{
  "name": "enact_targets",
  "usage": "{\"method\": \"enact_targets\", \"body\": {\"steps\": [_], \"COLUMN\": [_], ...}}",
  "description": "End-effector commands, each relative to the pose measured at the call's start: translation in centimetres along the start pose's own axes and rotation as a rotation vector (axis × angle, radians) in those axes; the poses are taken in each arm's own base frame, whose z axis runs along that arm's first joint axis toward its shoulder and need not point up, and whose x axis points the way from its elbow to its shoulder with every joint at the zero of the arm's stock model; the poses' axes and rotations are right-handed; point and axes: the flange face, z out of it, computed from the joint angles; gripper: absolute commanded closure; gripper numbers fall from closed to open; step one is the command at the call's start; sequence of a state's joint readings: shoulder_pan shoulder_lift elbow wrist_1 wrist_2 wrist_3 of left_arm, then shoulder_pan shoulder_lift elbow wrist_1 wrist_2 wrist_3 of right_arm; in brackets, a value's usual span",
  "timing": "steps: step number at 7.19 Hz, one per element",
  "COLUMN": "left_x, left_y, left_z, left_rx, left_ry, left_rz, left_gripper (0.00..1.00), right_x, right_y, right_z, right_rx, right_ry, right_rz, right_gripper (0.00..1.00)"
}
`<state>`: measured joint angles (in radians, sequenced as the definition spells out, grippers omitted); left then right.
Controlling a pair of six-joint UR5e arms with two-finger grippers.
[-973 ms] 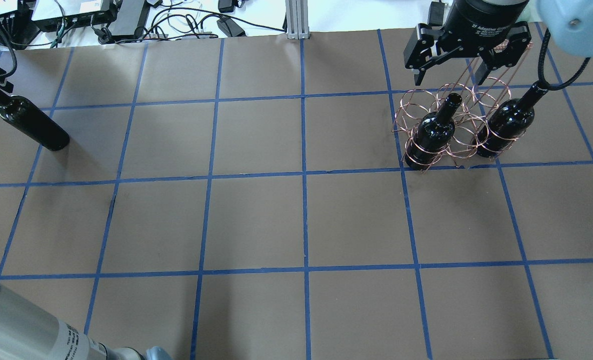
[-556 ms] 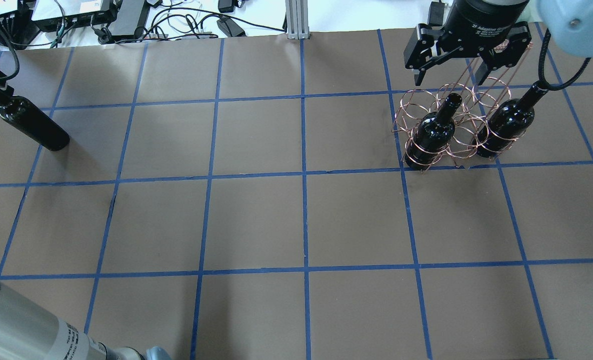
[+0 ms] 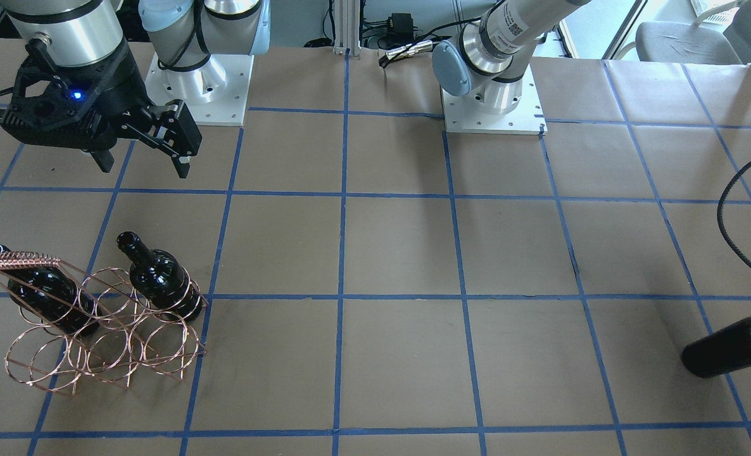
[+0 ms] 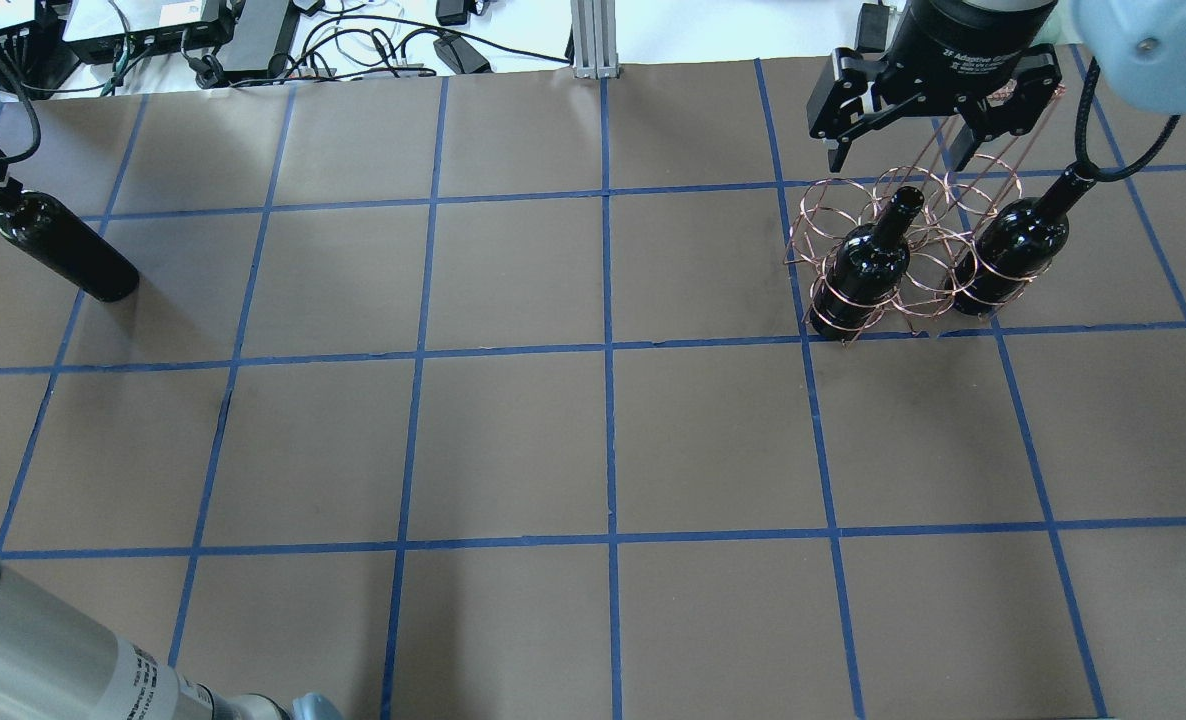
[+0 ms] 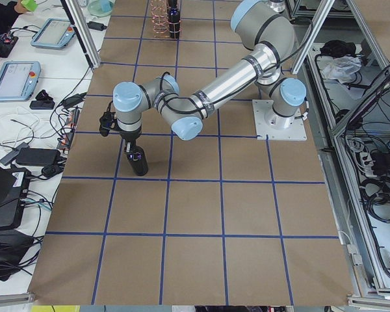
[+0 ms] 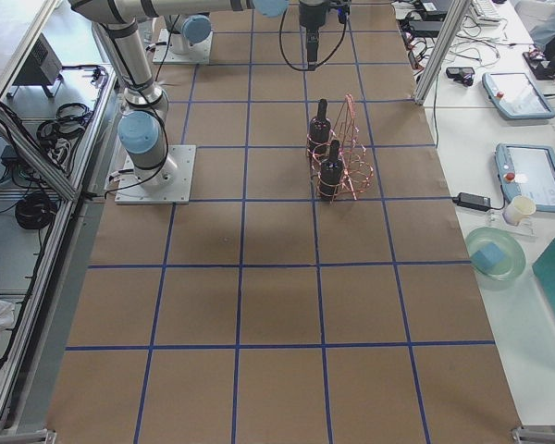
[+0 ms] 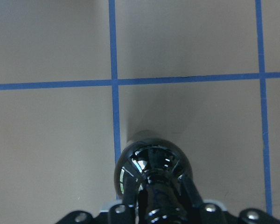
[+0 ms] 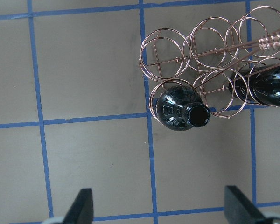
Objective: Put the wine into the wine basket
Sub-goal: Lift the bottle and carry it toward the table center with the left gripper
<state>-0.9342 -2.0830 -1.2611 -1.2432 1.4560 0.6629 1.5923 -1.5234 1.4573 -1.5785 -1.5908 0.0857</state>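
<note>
The wine bottle (image 4: pixel 65 247), near-black and glossy, stands upright near the table's far left edge; it also shows in the front view (image 3: pixel 733 347) and the left side view (image 5: pixel 138 162). My left gripper (image 7: pixel 161 205) is closing on its neck from above. The copper wire wine basket (image 4: pixel 915 250) stands at the far right and holds two alike bottles, one (image 4: pixel 868 265) at its near left and one (image 4: pixel 1018 245) at its near right. My right gripper (image 4: pixel 901 155) hangs open and empty above the basket's far side, and its fingers (image 8: pixel 81 207) are wide apart.
The brown table (image 4: pixel 603 440) carries a blue tape grid. Cables and power boxes (image 4: pixel 203 35) lie beyond its far edge. The basket's other rings (image 8: pixel 165 49) hold nothing. The arm bases (image 3: pixel 489 95) stand on the robot's side.
My left gripper has shifted slightly at the bottle's neck, and the bottle's base stays in place. The right gripper and the basket have not moved.
</note>
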Motion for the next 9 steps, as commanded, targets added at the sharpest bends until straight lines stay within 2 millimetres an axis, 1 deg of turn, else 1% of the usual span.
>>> {"method": "enact_targets", "body": {"steps": [1,2,3,4,5,6,7,8,9], "left_x": [0.2,0.7,2.3,5.3,10.1,14.8,18.7,22.5,27.0], "left_y": [0.1,0.0,-0.4,-1.1,-1.9,-2.1,-1.6,-0.9,0.4], "left_z": [-0.3,-1.1,-2.7,-4.6,-6.4,-6.8,-7.3,-7.4,-7.3], "left_rx": [-0.003,0.002,0.014,0.031,0.046,0.037,0.039,0.031,0.021], "left_ry": [-0.005,-0.008,-0.014,-0.024,-0.031,-0.037,-0.024,-0.014,0.003], "left_rz": [0.006,0.011,0.031,0.062,0.087,0.060,0.020,0.012,0.020], "left_gripper": [1.00,1.00,1.00,1.00,1.00,1.00,1.00,1.00,1.00], "right_x": [0.0,0.0,0.0,0.0,0.0,0.0,0.0,0.0,0.0], "right_y": [0.0,0.0,0.0,0.0,0.0,0.0,0.0,0.0,0.0], "right_z": [0.0,0.0,0.0,0.1,0.1,0.1,0.1,0.1,0.1], "right_rx": [0.000,0.000,0.000,-0.002,-0.002,-0.002,-0.002,0.000,0.000], "right_ry": [0.000,0.000,0.000,0.000,0.000,0.000,0.000,0.000,0.000], "right_rz": [0.002,0.003,0.003,0.003,0.003,0.003,0.003,0.003,0.003], "right_gripper": [0.00,0.00,0.00,0.00,0.00,0.00,0.00,0.00,0.00]}}
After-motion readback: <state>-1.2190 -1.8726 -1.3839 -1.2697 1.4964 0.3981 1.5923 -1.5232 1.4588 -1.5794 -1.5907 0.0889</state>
